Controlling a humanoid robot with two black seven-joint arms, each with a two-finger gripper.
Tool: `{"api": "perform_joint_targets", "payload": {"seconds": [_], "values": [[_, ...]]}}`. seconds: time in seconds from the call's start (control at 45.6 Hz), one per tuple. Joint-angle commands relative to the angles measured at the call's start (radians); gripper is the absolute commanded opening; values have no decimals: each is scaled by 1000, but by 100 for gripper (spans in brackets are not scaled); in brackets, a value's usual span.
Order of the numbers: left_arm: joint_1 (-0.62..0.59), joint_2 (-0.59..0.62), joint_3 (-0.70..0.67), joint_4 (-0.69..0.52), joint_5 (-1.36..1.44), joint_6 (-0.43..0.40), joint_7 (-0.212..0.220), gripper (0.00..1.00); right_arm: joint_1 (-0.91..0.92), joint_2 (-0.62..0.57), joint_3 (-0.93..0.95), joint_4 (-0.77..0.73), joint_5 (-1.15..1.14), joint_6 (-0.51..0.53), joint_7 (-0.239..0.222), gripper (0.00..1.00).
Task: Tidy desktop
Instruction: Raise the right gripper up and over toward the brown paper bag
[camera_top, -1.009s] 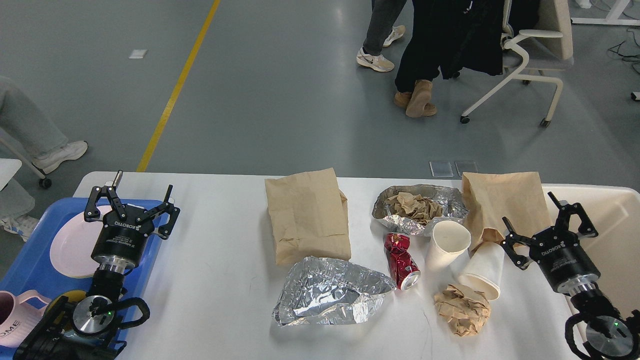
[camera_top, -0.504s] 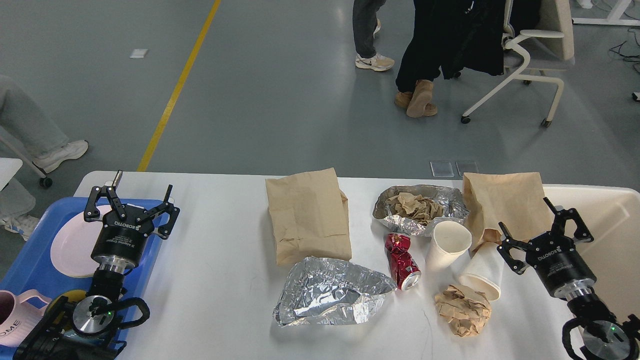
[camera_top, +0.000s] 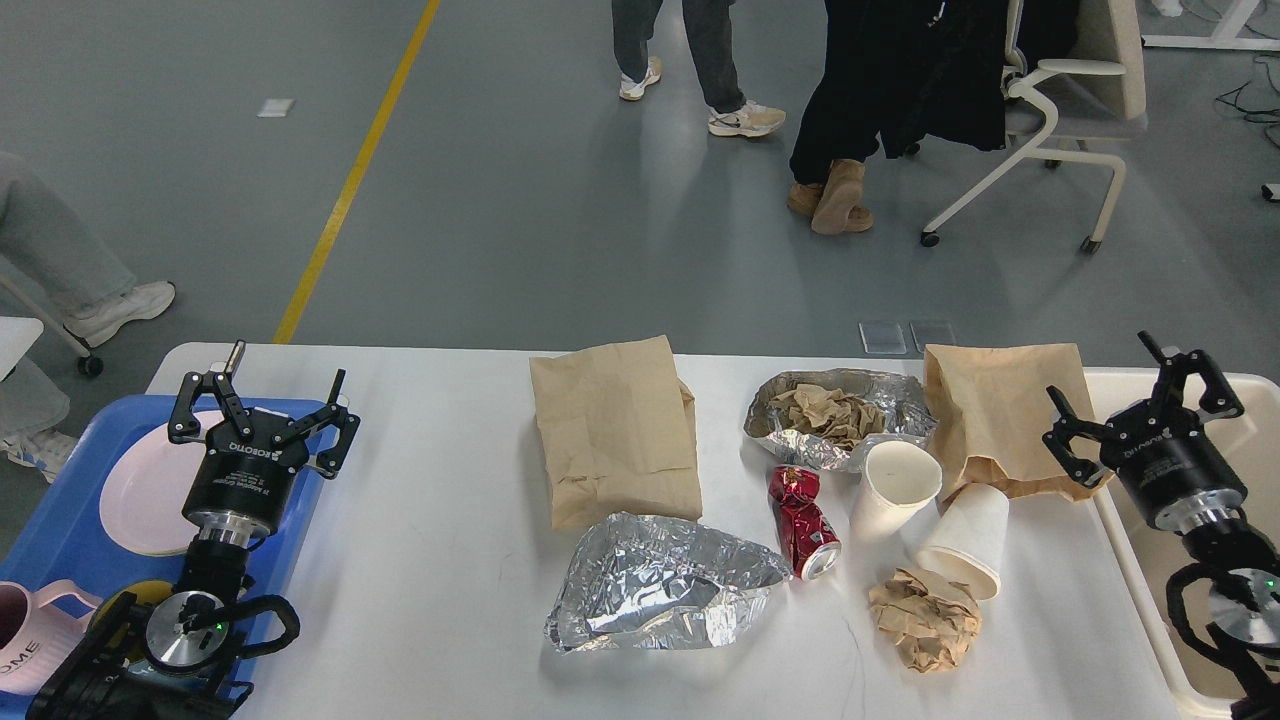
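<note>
Big white counter (camera_top: 420, 520) filling the lower half of the view, far edge running toward the grey floor, rounded corner at far left. Loads of rubbish parked toward the middle and right end: flat paper bag (camera_top: 615, 430) near the far edge, crumpled foil sheet (camera_top: 660, 585) nearer the front, crushed red can (camera_top: 805, 520) just beside it, upright paper cup (camera_top: 895, 488) next to a tipped-over cup (camera_top: 968, 540), brown paper wad (camera_top: 925, 620) by the front edge, foil tray of scrap paper (camera_top: 835, 415), second bag (camera_top: 1005, 415) at the right end.

Right claw (camera_top: 1140, 385) hanging wide open over the right end, gripping nothing, close to that second bag. Left claw (camera_top: 262, 395) also spread open and empty, over the blue tray (camera_top: 50, 520) at the left edge (pink plate (camera_top: 140, 490) and mug (camera_top: 30, 640) in there).

Likely trouble: upright cup is light and crowded by the can and the lying cup, so easy to knock over or send rolling on a reach. Foil and bags crush or slip under a pinch. Bag probably drags neighbours along if pulled sideways. Cream bin (camera_top: 1240, 400) sits off the right edge, so a short drop probably lands on the rim.

Smooth, plain top, so little friction probably. Open grey floor beyond, yellow line, people's legs and an office chair well back.
</note>
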Motion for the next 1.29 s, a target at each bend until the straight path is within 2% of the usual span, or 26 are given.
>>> {"api": "perform_joint_targets", "payload": {"seconds": [0.0, 0.088, 0.175, 0.285, 0.373, 0.483, 0.57, 0.724, 0.855, 0.921, 0.987, 1.119, 1.184, 1.272], "values": [[0, 0, 0, 0, -1, 0, 0, 96, 96, -74, -130, -38, 5, -142, 2, 100], [0, 0, 0, 0, -1, 0, 0, 96, 165, -181, -282, -37, 13, -193, 2, 100], [0, 0, -1, 0, -1, 0, 0, 96, 242, -252, -435, -35, 16, -190, 2, 100], [0, 0, 0, 0, -1, 0, 0, 96, 424, -339, -682, -41, 16, -187, 2, 100], [0, 0, 0, 0, -1, 0, 0, 96, 588, -408, -955, -40, 16, -187, 2, 100], [0, 0, -1, 0, 1, 0, 0, 96, 866, -448, -1386, -35, 16, -178, 2, 100], [0, 0, -1, 0, -1, 0, 0, 96, 1073, -413, -1734, -28, 16, -173, 2, 100], [0, -2, 0, 0, 1, 0, 0, 96, 1357, -229, -2293, -12, 16, -170, 2, 100], [0, 0, -1, 0, -1, 0, 0, 96, 1547, -62, -2680, 103, 14, -140, 0, 100], [0, 0, -1, 0, -1, 0, 0, 96, 1640, 18, -2746, 176, 16, -111, 0, 100], [0, 0, 0, 0, -1, 0, 0, 96, 1748, 43, -2777, 273, 11, -37, -9, 100], [0, 0, -1, 0, -1, 0, 0, 96, 1944, 116, -2789, 406, -2, 237, -21, 100], [0, 0, -1, 2, 1, 0, 0, 96, 2036, 151, -2795, 455, -2, 375, -50, 100], [0, 0, -1, 2, -1, 0, 0, 96, 2145, 165, -2794, 553, 1, 457, -107, 99]]}}
